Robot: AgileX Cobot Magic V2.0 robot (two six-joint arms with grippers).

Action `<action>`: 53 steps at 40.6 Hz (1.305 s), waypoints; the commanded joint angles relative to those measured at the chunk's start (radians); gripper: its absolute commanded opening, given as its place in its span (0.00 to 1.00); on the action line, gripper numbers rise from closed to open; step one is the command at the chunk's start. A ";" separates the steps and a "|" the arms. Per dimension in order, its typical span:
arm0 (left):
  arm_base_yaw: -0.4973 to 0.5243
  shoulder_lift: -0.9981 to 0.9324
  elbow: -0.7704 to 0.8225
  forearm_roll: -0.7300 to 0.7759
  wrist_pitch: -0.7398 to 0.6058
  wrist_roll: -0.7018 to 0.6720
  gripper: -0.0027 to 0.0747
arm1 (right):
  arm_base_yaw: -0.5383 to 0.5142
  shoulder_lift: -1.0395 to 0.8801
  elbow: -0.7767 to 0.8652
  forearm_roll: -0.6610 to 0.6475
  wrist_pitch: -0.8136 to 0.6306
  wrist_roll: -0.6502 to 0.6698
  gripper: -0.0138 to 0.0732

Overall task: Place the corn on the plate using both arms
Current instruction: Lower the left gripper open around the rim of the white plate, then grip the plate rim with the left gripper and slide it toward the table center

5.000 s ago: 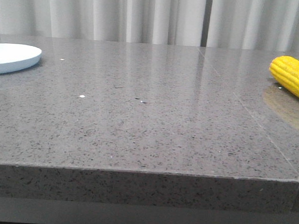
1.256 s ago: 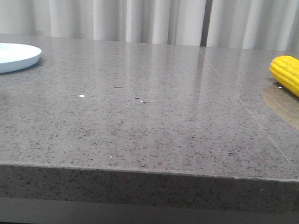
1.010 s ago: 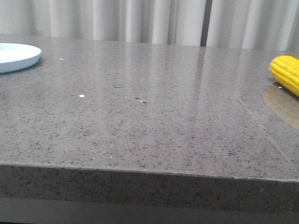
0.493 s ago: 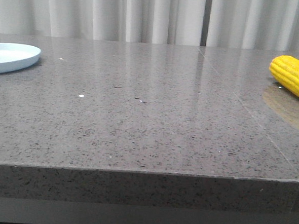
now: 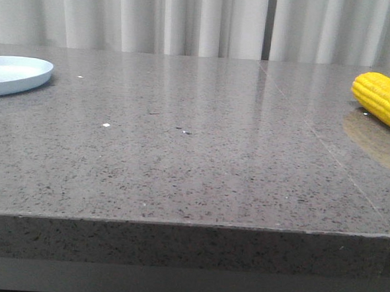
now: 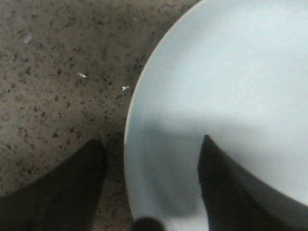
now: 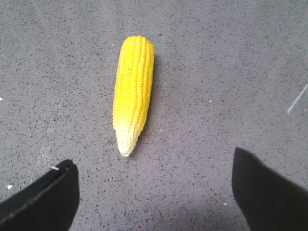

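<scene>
At the far left of the table (image 5: 194,159), in the front view, we saw the plate (image 5: 17,74) lying flat, cut off by the edge of the view. Over it, in the left wrist view, our left gripper (image 6: 150,192) stood with its fingers spread: one dark finger (image 6: 62,190) lay over the speckled stone just outside the rim, the other (image 6: 231,192) over the pale surface inside it, so the rim ran between them. We could not tell whether either finger touched the plate, which held nothing in the part that showed.

Across the middle, the grey stone carried a few small white specks (image 5: 106,125), with pale curtains (image 5: 189,20) behind it.

At the far right, well apart from the plate, the corn (image 5: 385,99) lay on its side on the table, partly out of the front view. In the right wrist view we saw the whole cob (image 7: 133,91), its paler tip pointing toward our right gripper (image 7: 154,192). That gripper's fingers (image 7: 43,199) were wide apart and clear of the corn, holding nothing.
</scene>
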 commanded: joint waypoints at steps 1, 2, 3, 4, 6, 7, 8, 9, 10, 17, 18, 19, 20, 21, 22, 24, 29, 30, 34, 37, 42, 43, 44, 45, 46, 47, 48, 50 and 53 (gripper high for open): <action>-0.001 -0.050 -0.034 -0.029 -0.031 0.000 0.29 | 0.001 0.006 -0.022 0.004 -0.066 -0.002 0.92; -0.001 -0.050 -0.034 -0.029 -0.031 0.000 0.24 | 0.001 0.006 -0.022 0.004 -0.066 -0.002 0.92; -0.001 -0.050 -0.034 -0.029 -0.031 0.000 0.20 | 0.001 0.006 -0.022 0.004 -0.066 -0.002 0.92; -0.001 -0.050 -0.034 -0.029 -0.031 0.000 0.14 | 0.001 0.006 -0.022 0.004 -0.066 -0.002 0.92; -0.001 -0.050 -0.034 -0.029 -0.031 0.000 0.06 | 0.001 0.006 -0.022 0.004 -0.066 -0.002 0.92; -0.001 -0.050 -0.034 -0.029 -0.031 0.000 0.02 | 0.001 0.006 -0.022 0.004 -0.066 -0.002 0.92; -0.001 -0.050 -0.034 -0.029 -0.031 0.000 0.01 | 0.001 0.006 -0.022 0.004 -0.066 -0.002 0.92; -0.001 -0.050 -0.034 -0.029 -0.031 0.000 0.01 | 0.001 0.006 -0.022 0.004 -0.066 -0.002 0.92; -0.001 -0.050 -0.034 -0.029 -0.031 0.000 0.01 | 0.001 0.006 -0.022 0.004 -0.066 -0.002 0.92; -0.006 -0.064 -0.034 -0.037 -0.013 0.000 0.01 | 0.001 0.006 -0.022 0.004 -0.066 -0.002 0.92; -0.005 -0.071 -0.034 -0.040 -0.012 0.000 0.01 | 0.001 0.006 -0.022 0.004 -0.066 -0.002 0.92; -0.008 -0.081 -0.034 -0.042 -0.012 0.002 0.01 | 0.001 0.006 -0.022 0.004 -0.066 -0.002 0.92; -0.014 -0.090 -0.034 -0.044 -0.012 0.002 0.01 | 0.001 0.006 -0.022 0.004 -0.066 -0.002 0.92; -0.016 -0.098 -0.034 -0.044 -0.014 0.002 0.01 | 0.001 0.006 -0.022 0.004 -0.066 -0.002 0.92; -0.022 -0.111 -0.034 -0.044 -0.015 0.002 0.01 | 0.001 0.006 -0.022 0.004 -0.066 -0.002 0.92; -0.036 -0.133 -0.036 -0.044 -0.015 0.002 0.01 | 0.001 0.006 -0.022 0.004 -0.066 -0.002 0.92; -0.088 -0.191 -0.036 -0.044 -0.016 0.002 0.01 | 0.001 0.006 -0.022 0.004 -0.066 -0.002 0.92; -0.104 -0.203 -0.038 -0.044 -0.016 0.004 0.01 | 0.001 0.006 -0.022 0.004 -0.066 -0.002 0.92; -0.163 -0.230 -0.064 -0.044 0.015 0.004 0.01 | 0.001 0.006 -0.022 0.004 -0.066 -0.002 0.92; -0.213 -0.235 -0.095 -0.055 0.060 0.004 0.01 | 0.001 0.006 -0.022 0.004 -0.066 -0.002 0.92; -0.307 -0.235 -0.125 -0.089 0.103 0.004 0.01 | 0.001 0.006 -0.022 0.004 -0.066 -0.002 0.92; -0.318 -0.235 -0.125 -0.095 0.103 0.004 0.01 | 0.001 0.006 -0.022 0.004 -0.066 -0.002 0.92; -0.340 -0.235 -0.125 -0.097 0.103 0.004 0.01 | 0.001 0.006 -0.022 0.004 -0.066 -0.002 0.92; -0.362 -0.233 -0.125 -0.097 0.103 0.004 0.01 | 0.001 0.006 -0.022 0.004 -0.066 -0.002 0.92; -0.373 -0.231 -0.125 -0.097 0.103 0.004 0.01 | 0.001 0.006 -0.022 0.004 -0.066 -0.002 0.92; -0.394 -0.231 -0.125 -0.097 0.103 0.004 0.01 | 0.001 0.006 -0.022 0.004 -0.066 -0.002 0.92; -0.415 -0.226 -0.125 -0.097 0.103 0.004 0.01 | 0.001 0.006 -0.022 0.004 -0.066 -0.002 0.92; -0.444 -0.222 -0.125 -0.097 0.101 0.004 0.01 | 0.001 0.006 -0.022 0.004 -0.066 -0.002 0.92; -0.489 -0.213 -0.125 -0.097 0.098 0.004 0.01 | 0.001 0.006 -0.022 0.004 -0.066 -0.002 0.92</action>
